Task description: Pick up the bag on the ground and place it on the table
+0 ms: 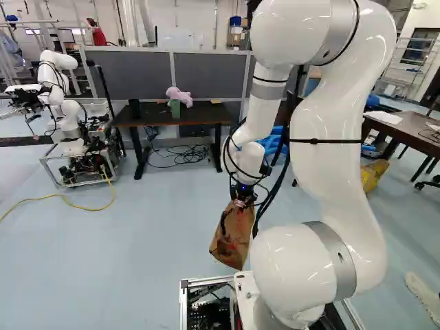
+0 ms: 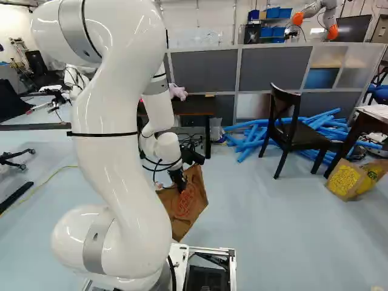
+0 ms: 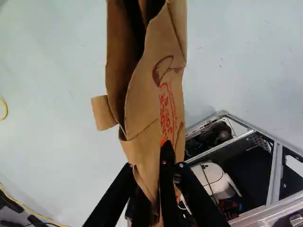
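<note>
Bag [image 3: 147, 94]: brown paper, creased, one; hangs from the pincer [image 3: 154, 166], apparently off the floor. Pincer: clenched on the bag's paper, one finger to each side. Base [image 3: 275, 172]: near the bag, below the pincer; to be cleared without a snag. Table [image 1: 151, 118]: well ahead of the pincer, bearing a plush [image 1: 180, 97] and a cup [image 1: 175, 108]; the likely goal. Step in hand, as judged: carriage to the table. Advised: raise the bag's bottom above the table's edge, drive slowly against swing and tearing, set down beside the plush, then release
</note>
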Motion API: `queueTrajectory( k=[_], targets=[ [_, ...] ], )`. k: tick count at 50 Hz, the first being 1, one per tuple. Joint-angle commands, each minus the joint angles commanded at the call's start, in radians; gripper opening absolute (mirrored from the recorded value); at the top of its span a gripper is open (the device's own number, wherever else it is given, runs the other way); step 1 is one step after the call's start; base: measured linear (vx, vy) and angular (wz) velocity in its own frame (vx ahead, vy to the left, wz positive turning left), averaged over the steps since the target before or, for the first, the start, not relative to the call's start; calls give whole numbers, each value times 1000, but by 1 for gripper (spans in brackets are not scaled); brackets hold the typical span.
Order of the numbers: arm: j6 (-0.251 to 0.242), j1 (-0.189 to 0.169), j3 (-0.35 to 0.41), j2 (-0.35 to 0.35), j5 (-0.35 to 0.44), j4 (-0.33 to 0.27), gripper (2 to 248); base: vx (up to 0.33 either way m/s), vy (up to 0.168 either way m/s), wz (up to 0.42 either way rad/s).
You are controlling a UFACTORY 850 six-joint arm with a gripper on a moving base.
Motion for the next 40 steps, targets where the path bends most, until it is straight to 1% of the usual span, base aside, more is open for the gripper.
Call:
queueTrajectory(
  k=[10,40],
  targets=[
    [0,-6,20,51,-30,0,21,0,0,0],
    [0,-45,66,204,-132,0,21,0,0,0]
  ],
)
